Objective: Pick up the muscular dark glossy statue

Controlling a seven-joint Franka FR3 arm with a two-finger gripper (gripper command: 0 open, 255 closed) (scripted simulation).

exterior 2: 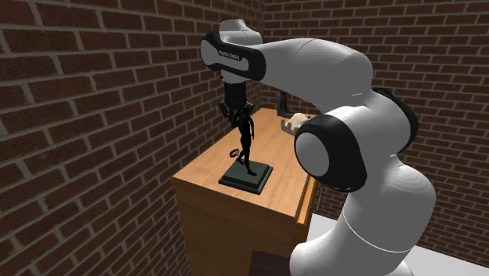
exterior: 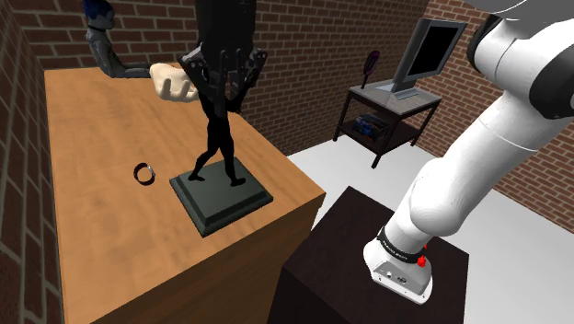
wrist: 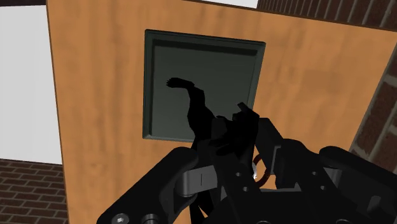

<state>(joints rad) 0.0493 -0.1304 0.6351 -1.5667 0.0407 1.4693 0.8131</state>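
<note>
My gripper (exterior: 223,90) is clamped narrow on the upper body of the black statue (exterior: 219,149) — which stands upright, its dark square base flat on the wooden table (exterior: 92,120), a small ring (exterior: 143,173) lying near that base.

Counts: 1 black statue (exterior: 219,138), centre of shoulder view. 1 small ring (exterior: 143,173) left of it. 1 wooden table (exterior: 110,248). 1 forearm-and-fist figure (exterior: 173,81), upper left. Upper right: 1 side table (exterior: 386,106), 1 monitor (exterior: 430,51), 1 dark brush-like item (exterior: 371,66). 1 white robot arm (exterior: 460,175).
</note>
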